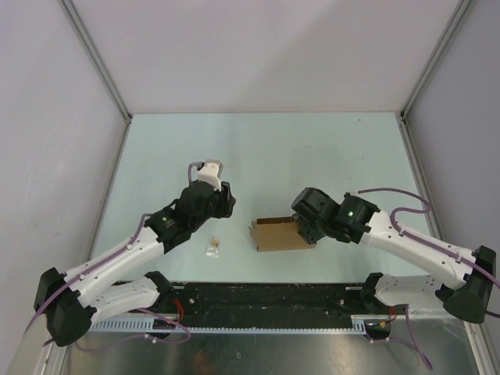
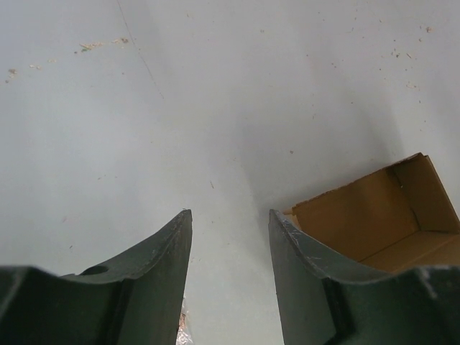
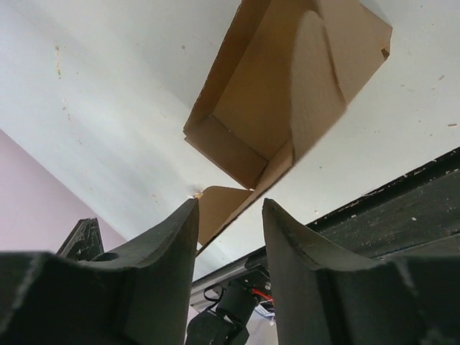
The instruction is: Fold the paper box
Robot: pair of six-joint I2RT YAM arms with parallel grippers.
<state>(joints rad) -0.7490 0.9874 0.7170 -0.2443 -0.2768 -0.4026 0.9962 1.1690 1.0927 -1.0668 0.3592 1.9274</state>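
Brown cardboard, half made up: the paper box [image 1: 275,233] sits on the pale table [image 1: 258,156] near the front edge, between the two arms, closer to the right one. From the right wrist view it's an open tray with some walls already up and a loose flap [image 3: 219,205] sticking out of the near end.

That flap looks like the reason the right arm is where it is. It comes in from its base on the right and runs low across the table, with the wrist turned toward the box's right end. The right gripper [image 3: 230,208] has its jaws about halfway apart with the flap in the gap. The flap seems to lie against one finger, with daylight on the other side, so I wouldn't call it a pinch. My guess is it's lined up to grab the flap and tuck it in.

The left arm stretches forward from its base, elbow bent, wrist hanging over bare table just left of the box. The left gripper [image 2: 230,215] is also roughly half open and holding nothing. The box's open corner shows off to its right, not touching. It reads like it's waiting to brace the far end if the box slides.

A tiny brown scrap [image 1: 212,247] lies left of the box and isn't part of the job.
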